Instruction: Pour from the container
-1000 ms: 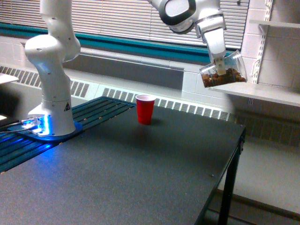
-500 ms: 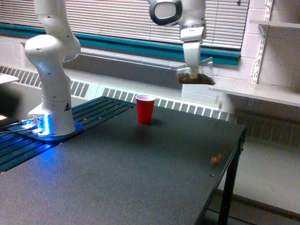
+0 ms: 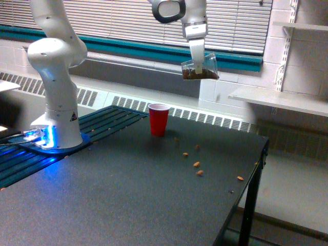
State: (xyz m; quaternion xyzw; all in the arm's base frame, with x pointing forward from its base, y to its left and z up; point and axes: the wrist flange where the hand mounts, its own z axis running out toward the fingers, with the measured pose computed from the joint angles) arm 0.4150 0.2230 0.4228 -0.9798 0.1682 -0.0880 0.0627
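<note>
The clear container (image 3: 200, 68), brown nut pieces lying in its lower part, hangs tilted in the air, clamped at its rim by the fingers (image 3: 196, 61) that come down from above. It is up and toward the exterior view's right of the red cup (image 3: 159, 119), well apart from it. The red cup stands upright near the desk's (image 3: 102, 195) far edge. Several nut pieces (image 3: 197, 164) lie scattered on the dark desk, one close to its edge on the exterior view's right. A black triangular label marks the arm's base (image 3: 59, 123).
</note>
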